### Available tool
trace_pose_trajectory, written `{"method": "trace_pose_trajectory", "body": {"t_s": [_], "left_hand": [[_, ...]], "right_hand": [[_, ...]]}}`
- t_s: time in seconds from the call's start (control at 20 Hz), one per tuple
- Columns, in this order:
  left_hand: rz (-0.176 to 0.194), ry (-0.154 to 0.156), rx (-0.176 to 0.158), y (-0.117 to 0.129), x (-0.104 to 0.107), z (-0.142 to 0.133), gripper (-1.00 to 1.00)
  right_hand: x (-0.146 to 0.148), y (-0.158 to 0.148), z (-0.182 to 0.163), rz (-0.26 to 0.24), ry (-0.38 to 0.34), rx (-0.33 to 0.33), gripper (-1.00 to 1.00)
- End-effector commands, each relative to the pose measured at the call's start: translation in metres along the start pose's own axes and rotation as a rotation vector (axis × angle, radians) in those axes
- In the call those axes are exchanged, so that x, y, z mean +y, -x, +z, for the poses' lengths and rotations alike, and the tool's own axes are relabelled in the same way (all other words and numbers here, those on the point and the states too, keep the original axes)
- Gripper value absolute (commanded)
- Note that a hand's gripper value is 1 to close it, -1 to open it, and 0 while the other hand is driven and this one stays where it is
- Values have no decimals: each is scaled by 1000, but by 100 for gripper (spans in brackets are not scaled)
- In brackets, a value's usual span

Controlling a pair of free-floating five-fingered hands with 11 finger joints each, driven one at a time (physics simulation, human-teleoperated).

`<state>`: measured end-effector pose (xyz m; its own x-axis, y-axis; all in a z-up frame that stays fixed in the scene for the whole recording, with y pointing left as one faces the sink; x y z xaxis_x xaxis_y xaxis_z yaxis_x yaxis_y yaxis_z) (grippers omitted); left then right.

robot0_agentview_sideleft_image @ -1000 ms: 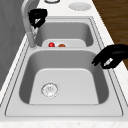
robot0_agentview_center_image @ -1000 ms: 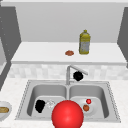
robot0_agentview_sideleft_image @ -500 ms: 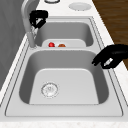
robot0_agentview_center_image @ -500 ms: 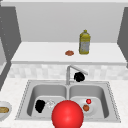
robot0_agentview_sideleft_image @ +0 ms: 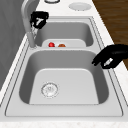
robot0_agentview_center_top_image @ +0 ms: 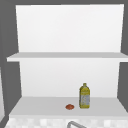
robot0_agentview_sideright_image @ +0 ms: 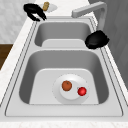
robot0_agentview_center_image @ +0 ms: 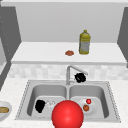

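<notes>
My left hand (robot0_agentview_center_image: 40, 106) hangs over the front of the left basin (robot0_agentview_sideleft_image: 67, 85), its fingers loosely curved downward and holding nothing; it also shows as the hand (robot0_agentview_sideleft_image: 112, 57) above the basin's front rim and the hand (robot0_agentview_sideright_image: 34, 11) at the far end. My right hand (robot0_agentview_center_image: 80, 78) is curled into a fist just under the spout of the faucet (robot0_agentview_center_image: 68, 73), the same hand (robot0_agentview_sideleft_image: 39, 19) and hand (robot0_agentview_sideright_image: 97, 40) beside the faucet pipe. I cannot tell whether it touches the faucet.
A white plate (robot0_agentview_sideright_image: 71, 98) in the right basin carries an orange ball (robot0_agentview_sideright_image: 66, 85) and a small red ball (robot0_agentview_sideright_image: 82, 91). A big red sphere (robot0_agentview_center_image: 67, 115) shows close before the front camera. A bowl (robot0_agentview_center_image: 3, 110) is on the left counter. A yellow bottle (robot0_agentview_center_image: 84, 42) and an orange piece (robot0_agentview_center_image: 69, 53) stand on the shelf.
</notes>
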<state>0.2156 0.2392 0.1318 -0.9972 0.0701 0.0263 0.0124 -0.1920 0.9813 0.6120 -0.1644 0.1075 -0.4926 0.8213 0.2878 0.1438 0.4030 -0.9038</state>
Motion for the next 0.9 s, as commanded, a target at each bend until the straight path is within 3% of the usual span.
{"method": "trace_pose_trajectory", "body": {"t_s": [0.0, 0.15, 0.25, 0.85], "left_hand": [[0, 0, 0, 0, 0, 0, 0], [0, 0, 0, 0, 0, 0, 0], [0, 0, 0, 0, 0, 0, 0], [0, 0, 0, 0, 0, 0, 0]], "right_hand": [[5, 1, 17, -22, 46, 28, 100], [6, 2, 18, -95, 53, 120, 100], [7, 2, 19, -122, 63, 140, 100], [9, 3, 22, -152, 86, 167, 100]]}}
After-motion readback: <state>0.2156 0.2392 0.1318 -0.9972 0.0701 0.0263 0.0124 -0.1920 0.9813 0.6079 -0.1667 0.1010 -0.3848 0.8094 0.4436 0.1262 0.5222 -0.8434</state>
